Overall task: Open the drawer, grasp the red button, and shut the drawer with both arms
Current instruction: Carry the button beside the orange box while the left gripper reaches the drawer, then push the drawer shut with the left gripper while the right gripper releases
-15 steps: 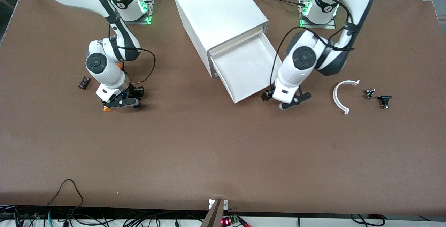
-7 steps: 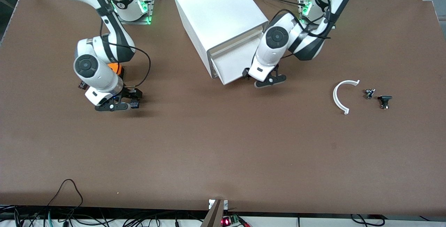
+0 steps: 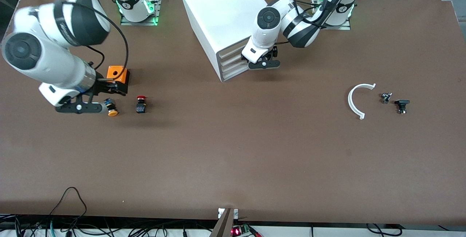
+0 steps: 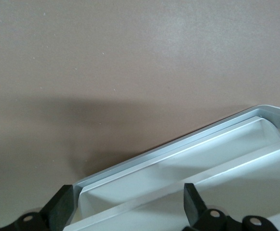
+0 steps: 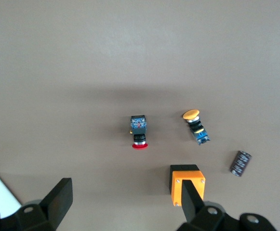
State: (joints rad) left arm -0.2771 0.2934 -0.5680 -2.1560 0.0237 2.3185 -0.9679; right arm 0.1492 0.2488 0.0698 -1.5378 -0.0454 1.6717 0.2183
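A: We see the button point(image 3: 141, 103) on the table beside the orange-capped button point(image 3: 110, 107). Right gripper point(image 3: 84, 101) spread wide, empty, above them.
B: Left gripper point(image 3: 263, 60) wide too, holding nothing, at the drawer point(image 3: 230, 61) front, which looks shut.
A: Our worry: a regrab picks the orange twin, they're near.

Two white arms in the upper part of the front view: right arm point(image 3: 54, 51), left arm point(image 3: 291, 22). One white cabinet point(image 3: 225, 15), upper middle. Two push buttons: red-capped button point(image 3: 141, 104) and orange-yellow-capped button point(image 3: 110, 108). One orange box point(image 3: 117, 74). One small dark cylinder point(image 5: 240, 163). One white curved strip point(image 3: 355, 100). Two small dark parts point(image 3: 386, 97) point(image 3: 401, 105).
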